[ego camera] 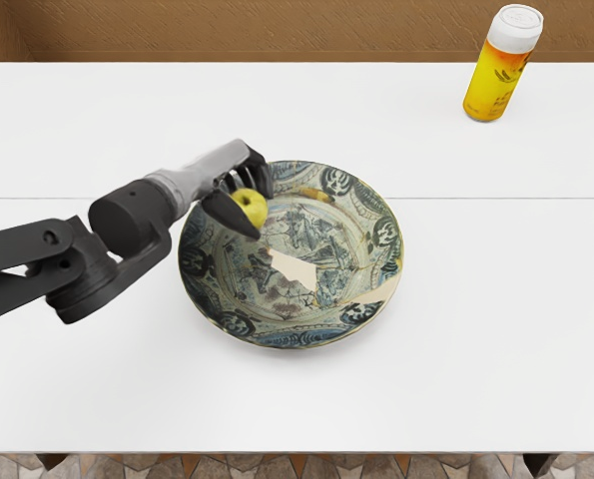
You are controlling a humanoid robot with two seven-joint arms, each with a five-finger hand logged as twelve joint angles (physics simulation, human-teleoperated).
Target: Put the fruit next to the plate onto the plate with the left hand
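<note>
- Your left hand [239, 190] is clamped on the yellow fruit [250, 207]: dark fingers [258, 174] curl over its top and far side, and another dark digit runs under its near-left side.
- The hand sits over the upper-left rim of the plate [361, 311], so the fruit shows against the plate's inner wall, just inside the edge. You cannot tell whether it touches the dish or is held above it.
- The left arm [127, 220] comes in from the left edge, bends at a bulky dark joint, and its grey forearm slants up and to the right toward the plate.
- The fingers hide much of the fruit, so you see only a rounded yellow-green face; its kind is hard to make out.
- The plate is deep, with dark blue patterning and a pale torn-looking patch near its middle.
- An orange drinks can [501, 65] stands well apart, at the far right of the white table [476, 329].
- A brown wall [227, 30] lies behind the table; tiled floor [277, 467] shows below its near edge.
</note>
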